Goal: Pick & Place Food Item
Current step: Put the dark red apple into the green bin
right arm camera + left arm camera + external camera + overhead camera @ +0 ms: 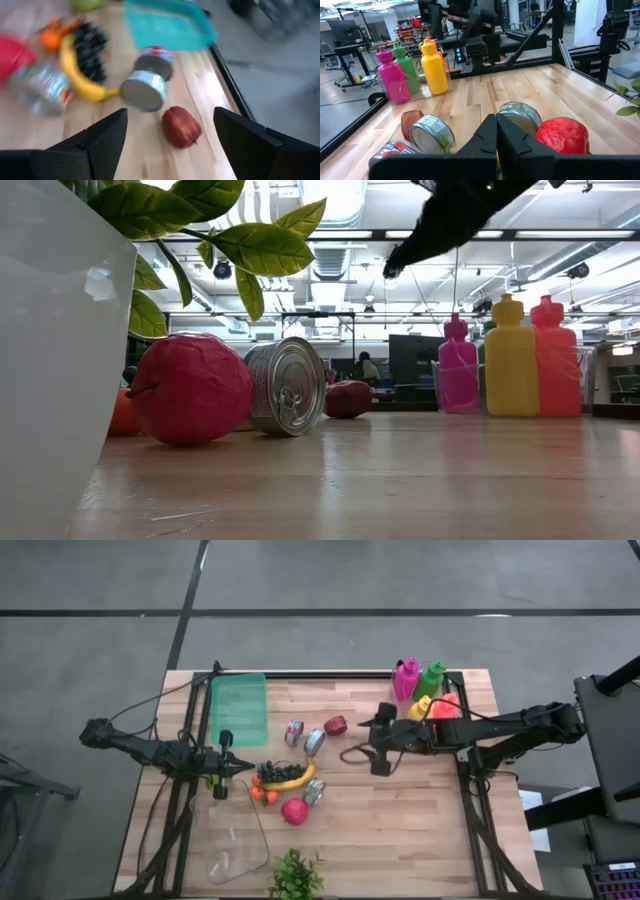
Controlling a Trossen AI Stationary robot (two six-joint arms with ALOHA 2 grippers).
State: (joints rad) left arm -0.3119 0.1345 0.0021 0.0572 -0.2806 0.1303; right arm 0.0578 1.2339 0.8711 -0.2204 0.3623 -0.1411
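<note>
A dark red apple [336, 725] [181, 126] lies on the wooden table [420, 830], right of two cans [304, 736]. My right gripper [373, 745] [170, 145] hovers open above the table just right of the apple, tipped down toward it; the apple shows ahead between the fingers, untouched. A banana [292, 781], dark grapes [278, 771], small orange fruits [262, 794], a third can [315, 791] and a red round fruit [294, 810] lie at the middle. My left gripper [240, 768] [496, 135] is shut and level, left of the grapes.
A green tray [238, 705] sits at the far left. Pink, green, yellow and red bottles [425, 690] stand at the far right. A clear container [240, 852] and a potted plant [295, 875] are at the near edge. Bare wood lies to the near right.
</note>
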